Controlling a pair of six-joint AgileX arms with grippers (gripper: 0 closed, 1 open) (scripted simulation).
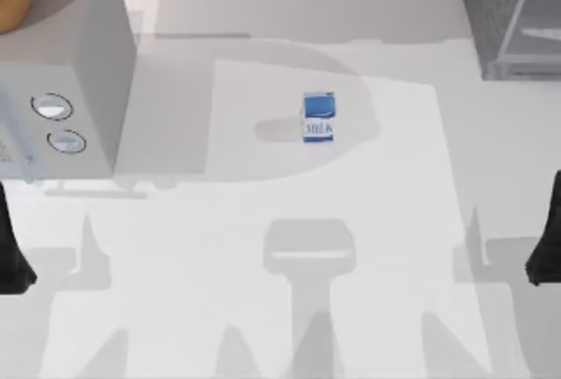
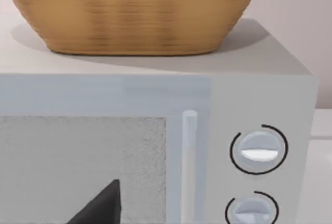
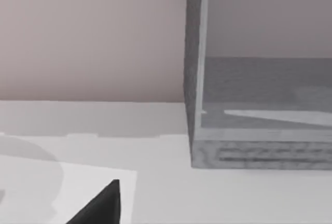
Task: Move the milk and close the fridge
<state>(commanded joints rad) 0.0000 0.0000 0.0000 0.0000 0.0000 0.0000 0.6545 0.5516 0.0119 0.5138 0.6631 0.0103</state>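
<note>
1 milk [image 1: 318, 117] mid-table; 1 fridge [image 1: 508, 19] far right; 2 arms parked

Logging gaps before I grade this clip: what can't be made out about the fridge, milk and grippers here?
- Fridge: cut off by the top view's upper right corner; in the right wrist view its frame runs off the edge, so the door's position is unclear.
- Milk: lettering too small to read cleanly.
- Left gripper and right gripper: cut by the side edges, fingers only partly seen.
- Basket on the microwave: contents hidden, top cut off.
</note>
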